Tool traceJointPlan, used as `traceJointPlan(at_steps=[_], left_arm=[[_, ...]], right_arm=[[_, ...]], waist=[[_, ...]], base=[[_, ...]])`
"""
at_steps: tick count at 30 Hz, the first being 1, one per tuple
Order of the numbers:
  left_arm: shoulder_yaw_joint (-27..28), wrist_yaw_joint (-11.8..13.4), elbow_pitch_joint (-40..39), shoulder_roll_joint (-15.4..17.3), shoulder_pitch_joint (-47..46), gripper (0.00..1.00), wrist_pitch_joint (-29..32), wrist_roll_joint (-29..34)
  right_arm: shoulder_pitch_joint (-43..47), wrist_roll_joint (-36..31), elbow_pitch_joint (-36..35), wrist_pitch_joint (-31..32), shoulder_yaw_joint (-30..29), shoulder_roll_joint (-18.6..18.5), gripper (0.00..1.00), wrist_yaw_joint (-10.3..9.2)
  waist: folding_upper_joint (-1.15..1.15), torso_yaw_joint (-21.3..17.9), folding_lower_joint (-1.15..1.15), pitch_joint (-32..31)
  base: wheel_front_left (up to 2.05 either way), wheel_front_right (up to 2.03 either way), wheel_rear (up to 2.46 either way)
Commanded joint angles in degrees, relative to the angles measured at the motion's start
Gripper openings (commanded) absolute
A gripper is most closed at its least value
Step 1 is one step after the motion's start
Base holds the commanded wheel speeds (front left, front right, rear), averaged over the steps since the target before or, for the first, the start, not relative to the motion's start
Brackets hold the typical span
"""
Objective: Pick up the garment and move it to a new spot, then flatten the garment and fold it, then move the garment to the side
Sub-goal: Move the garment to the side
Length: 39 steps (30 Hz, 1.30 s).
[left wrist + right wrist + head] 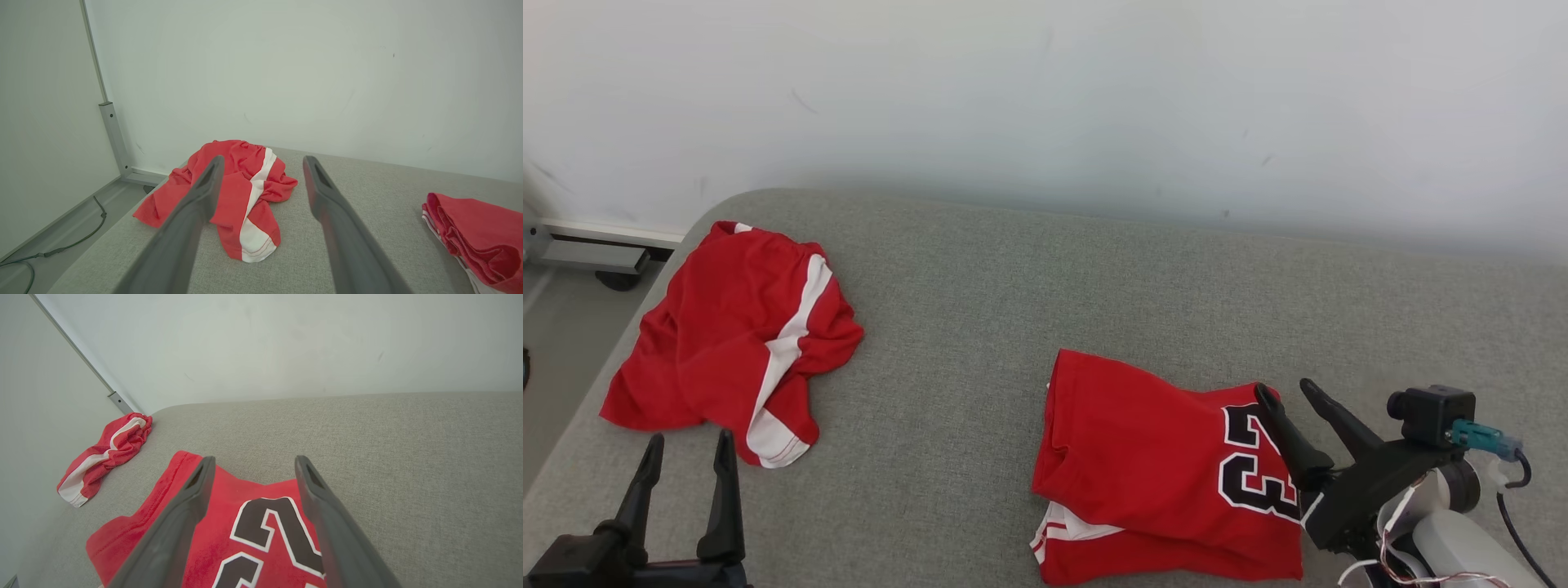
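Observation:
Two red garments lie on the grey padded surface [980, 286]. A crumpled garment with a white stripe [727, 327] [235, 196] [110, 445] sits at the far left, near the edge. A folded red jersey with a black "23" [1143, 441] [470, 228] [220, 498] lies at the front right. My left gripper [689, 441] [264, 159] stands open just in front of the crumpled garment, with nothing in it. Over the jersey's numbered end hovers my right gripper [1285, 388] [255, 459], open, its fingers straddling the "2" and holding nothing.
A pale wall [1045, 98] runs close behind the surface. The surface's rounded left edge drops to the floor, where a metal frame leg [588, 253] [112, 139] and a cable [61, 245] lie. Bare grey padding stretches between the two garments.

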Motion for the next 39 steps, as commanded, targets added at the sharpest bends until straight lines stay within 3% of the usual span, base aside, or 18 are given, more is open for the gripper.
traceJointPlan(at_steps=[1, 12, 20, 29, 39], left_arm=[[0.0, -0.1, -0.2, 0.4, -0.2, 1.0, -0.3, 0.2], [-0.1, 0.4, -0.3, 0.6, 0.3, 1.0, -0.3, -0.1], [-0.7, 0.2, -0.1, 0.4, -0.8, 1.0, -0.3, -0.2], [-0.9, -0.2, 0.6, 0.6, -1.6, 1.0, -0.3, -0.5], [-1.2, -0.3, 1.1, 0.3, -1.6, 1.0, -0.3, -0.6]], right_arm=[[0.9, -1.2, 0.3, 0.2, -0.9, 0.3, 1.0, 0.01], [2.6, -6.4, 5.7, 7.6, -8.6, 3.8, 1.0, 0.01], [0.3, -6.8, 10.5, 14.2, -10.1, 5.8, 1.0, 0.01], [-3.5, -3.1, 18.2, 22.2, -10.1, 7.5, 1.0, 0.01], [-5.6, 1.0, 21.4, 29.6, -9.9, 8.2, 1.0, 0.01]], waist=[[-0.01, 0.0, 0.0, 0.0], [-0.01, -0.6, 0.0, 0.3], [-0.01, -0.7, 0.0, 0.7], [-0.01, 0.2, 0.0, 1.2], [-0.01, 0.3, 0.0, 0.8]], base=[[0.0, 0.0, 0.0], [0.0, 0.0, 0.0], [0.0, 0.0, 0.0], [0.0, 0.0, 0.0], [0.0, 0.0, 0.0]])
